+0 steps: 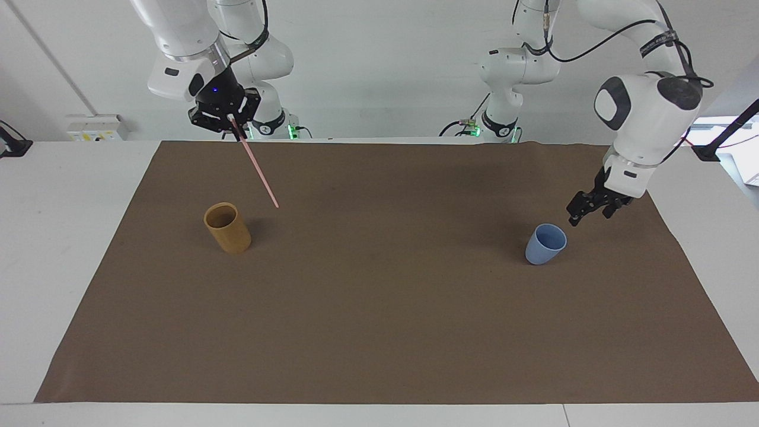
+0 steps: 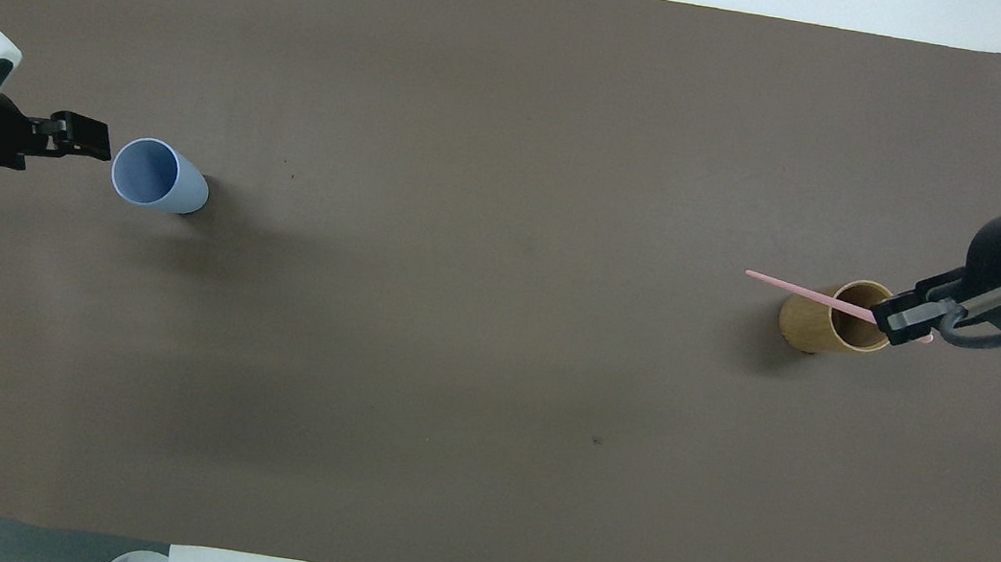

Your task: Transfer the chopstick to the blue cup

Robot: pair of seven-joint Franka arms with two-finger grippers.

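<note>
Brown paper sheet (image 1: 379,332) spread over most of a white table (image 1: 59,249), reaching nearly from one end to the other.

Two white arms, one at each end of the sheet, both raised off it.

Right gripper (image 1: 231,122) up in the air over the sheet, toward the right arm's end. Fingertips clenched on the top end of the chopstick.

Left gripper (image 1: 574,219) low over the sheet, just beside the rim of the blue cup, on the side toward the left arm's end. Pointed at the cup; a thin gap to the rim in the facing view. Fingers spread, nothing between them.

Tan-orange cup (image 1: 227,228) upright on the sheet toward the right arm's end. Mouth open, plain cylinder.

Blue cup (image 1: 545,244) upright on the sheet toward the left arm's end, well apart from the tan-orange cup. Smaller and shorter, tapering to the base.

Chopstick (image 1: 259,168), thin, straight, pale pink, gripped at its upper end only. Slanted downward from the right gripper toward the middle of the table, lower tip free in the air over bare sheet beside the tan-orange cup. From overhead, drawn across that cup's mouth; in the facing view, clear of the cup. Well apart from the blue cup.
</note>
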